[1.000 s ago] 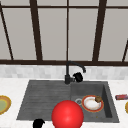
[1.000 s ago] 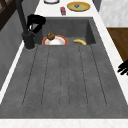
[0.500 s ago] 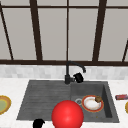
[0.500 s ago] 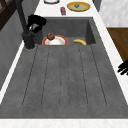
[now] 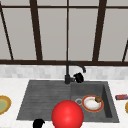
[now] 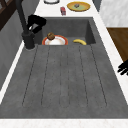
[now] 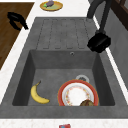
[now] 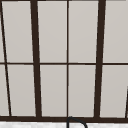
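My right hand [image 5: 79, 77] is at the base of the black faucet [image 5: 67, 75], its fingers curled round the small side handle. In the left side view this right hand [image 6: 36, 22] arches over the sink's back rim beside the faucet [image 6: 27, 37], and the right hand [image 7: 99, 42] also appears in the right side view. My left hand [image 5: 38, 123] hangs off the sink's front edge with relaxed fingers, holding nothing; the left hand [image 6: 123, 68] is out over the counter's edge. A large red ball [image 5: 67, 115] shows only in the front view.
In the basin [image 7: 62, 67] lie a red-rimmed white plate [image 7: 77, 96] with a brown lump [image 7: 86, 103] and a banana [image 7: 37, 95]. A ribbed drainboard [image 6: 65, 75] fills the sink's left half. Yellow plates [image 5: 3, 105] [image 6: 78, 6] and a small red packet [image 5: 121, 96] rest on the counter.
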Robot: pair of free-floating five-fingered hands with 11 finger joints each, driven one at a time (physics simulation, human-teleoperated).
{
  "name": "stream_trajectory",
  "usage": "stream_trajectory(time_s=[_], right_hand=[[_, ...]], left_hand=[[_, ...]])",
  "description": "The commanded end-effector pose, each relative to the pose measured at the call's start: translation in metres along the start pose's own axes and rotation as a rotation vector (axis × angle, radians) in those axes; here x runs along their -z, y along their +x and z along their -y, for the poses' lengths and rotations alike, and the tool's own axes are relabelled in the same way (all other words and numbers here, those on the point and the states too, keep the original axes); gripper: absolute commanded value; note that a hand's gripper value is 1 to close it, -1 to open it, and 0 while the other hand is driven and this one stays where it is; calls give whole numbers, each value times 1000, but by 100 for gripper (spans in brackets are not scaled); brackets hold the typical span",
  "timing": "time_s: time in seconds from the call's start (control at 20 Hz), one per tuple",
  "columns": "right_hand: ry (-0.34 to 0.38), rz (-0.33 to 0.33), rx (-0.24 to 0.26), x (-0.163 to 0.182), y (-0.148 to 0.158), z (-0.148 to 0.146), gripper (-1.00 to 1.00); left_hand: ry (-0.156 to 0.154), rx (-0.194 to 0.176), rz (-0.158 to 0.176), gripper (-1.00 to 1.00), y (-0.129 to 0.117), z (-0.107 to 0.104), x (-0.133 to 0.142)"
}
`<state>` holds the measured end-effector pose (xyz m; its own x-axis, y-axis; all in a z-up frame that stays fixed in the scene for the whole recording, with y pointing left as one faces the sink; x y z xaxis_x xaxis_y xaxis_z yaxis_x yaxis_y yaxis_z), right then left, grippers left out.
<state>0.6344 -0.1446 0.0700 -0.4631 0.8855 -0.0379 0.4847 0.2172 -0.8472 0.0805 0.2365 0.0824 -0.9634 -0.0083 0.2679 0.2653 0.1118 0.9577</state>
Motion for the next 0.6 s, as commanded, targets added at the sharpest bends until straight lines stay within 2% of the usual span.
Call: stream_trajectory(time_s=[0.0,0.55], right_hand=[[-40,-42,64,-22,-20,-14,100],[-80,-30,91,-26,-24,-18,100]], left_hand=[[0,0,0,0,0,0,0],[0,0,0,0,0,0,0]])
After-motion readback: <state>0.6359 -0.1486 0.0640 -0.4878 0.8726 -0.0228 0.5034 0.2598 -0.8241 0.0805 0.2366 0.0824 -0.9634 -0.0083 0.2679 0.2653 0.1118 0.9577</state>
